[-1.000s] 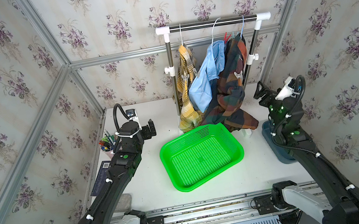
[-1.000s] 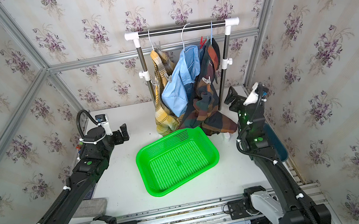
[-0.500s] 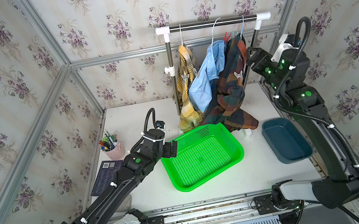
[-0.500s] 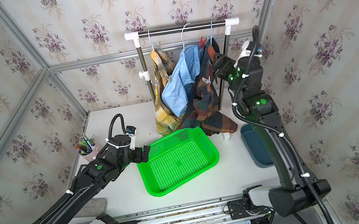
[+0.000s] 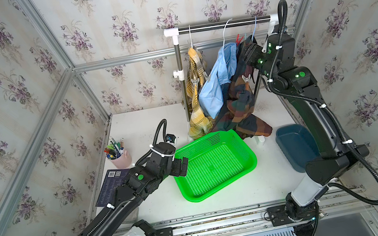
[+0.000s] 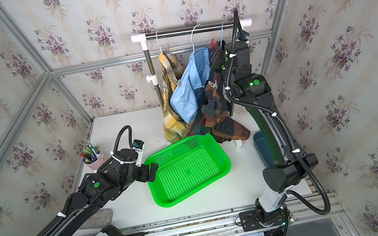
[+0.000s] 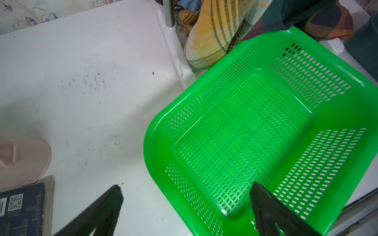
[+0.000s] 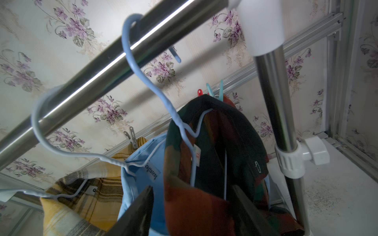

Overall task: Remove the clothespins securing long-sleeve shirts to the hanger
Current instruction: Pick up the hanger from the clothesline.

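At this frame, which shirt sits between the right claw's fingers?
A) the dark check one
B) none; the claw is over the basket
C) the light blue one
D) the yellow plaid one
A: in the right wrist view the dark check shirt hangs between the spread fingers of the right claw, up by the rail.

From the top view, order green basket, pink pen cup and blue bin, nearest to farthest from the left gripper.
1. green basket, at the left gripper's tips
2. pink pen cup, toward the left wall
3. blue bin, past the basket
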